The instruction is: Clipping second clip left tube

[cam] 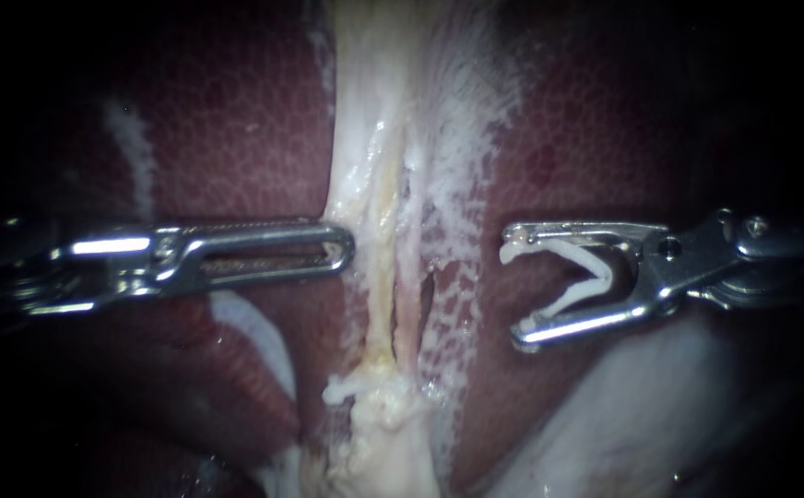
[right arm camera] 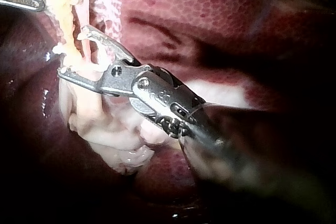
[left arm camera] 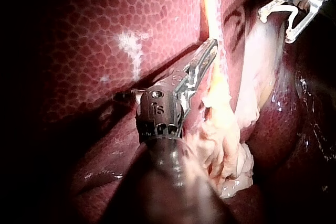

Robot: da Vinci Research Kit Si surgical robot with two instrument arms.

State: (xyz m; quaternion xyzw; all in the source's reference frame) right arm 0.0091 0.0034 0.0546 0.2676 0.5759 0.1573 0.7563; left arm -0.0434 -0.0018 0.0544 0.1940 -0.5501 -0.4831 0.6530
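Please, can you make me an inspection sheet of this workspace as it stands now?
Surface: liver, dark red, mottled, wet.
Job's things: clip, white, open, loaded in the right claw; left tube and second strand side by side, both bare.
Clutter: nothing seen.
Instruments: left instrument, claw shut, tip at the pale tissue's edge; right instrument, claw holding the clip from two sides, apart from the tubes.
Cables: nothing seen.
Surroundings: dark, nothing seen.

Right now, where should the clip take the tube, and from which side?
I'd take the tube on its bare narrow stretch level with the left instrument's tip, above the frayed lump. Come from the right: the tube runs upright and the clip in the right instrument's jaws opens toward it.
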